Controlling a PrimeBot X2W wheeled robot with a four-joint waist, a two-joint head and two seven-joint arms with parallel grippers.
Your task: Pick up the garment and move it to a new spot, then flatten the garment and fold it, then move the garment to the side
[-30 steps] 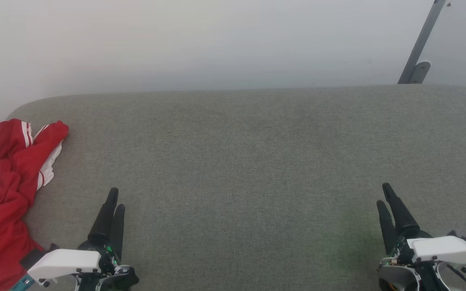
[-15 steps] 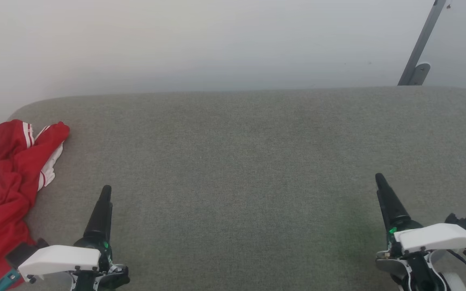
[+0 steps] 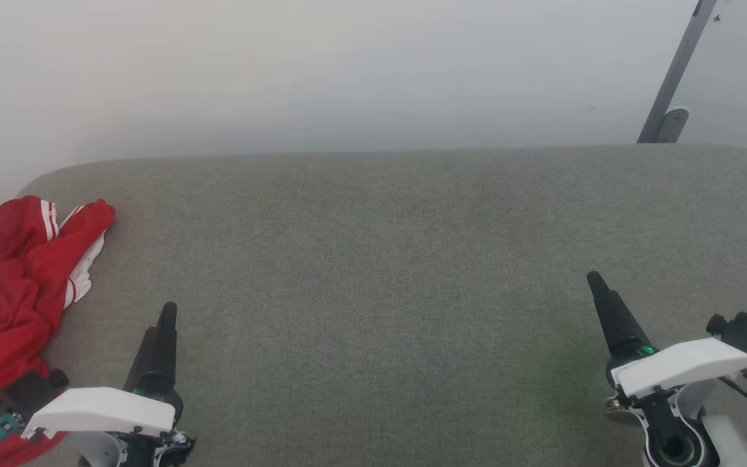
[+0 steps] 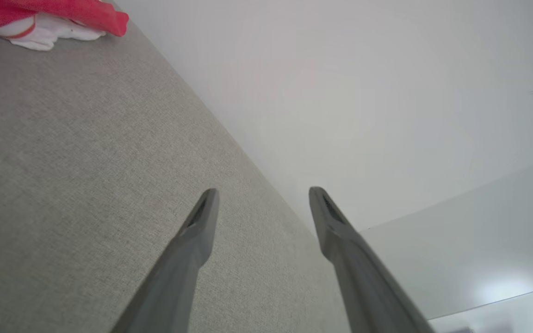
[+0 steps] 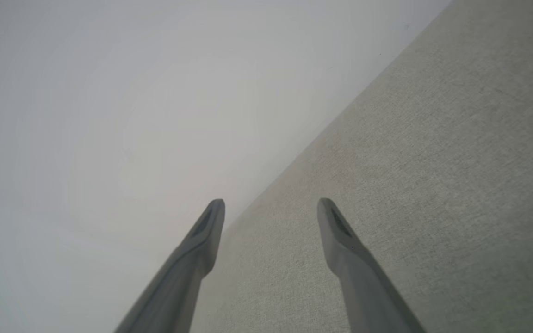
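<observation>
The garment [image 3: 10, 285], a red jersey with white parts and red-and-white striped trim, lies crumpled in a heap at the far left end of the grey fabric surface [image 3: 373, 259], near its rounded back corner, and runs off the head view's left edge. It lies free of both grippers. The left gripper [image 3: 159, 321] hovers at the lower left, just to the right of the heap and apart from it, its dark fingers pointing toward the pale wall [image 3: 347, 65]. In the left wrist view its two fingers [image 4: 192, 240] stand wide apart and empty, and a red and white edge of the jersey shows in the top left corner, well ahead of the tips. The right gripper [image 3: 597, 285] is at the lower right, far across the surface from the jersey, tilted slightly leftward. In the right wrist view its fingers [image 5: 350, 259] are likewise spread wide and empty, over bare grey fabric. A grey metal bar [image 3: 675, 71] slants up the wall at the upper right, behind the surface's back edge.
</observation>
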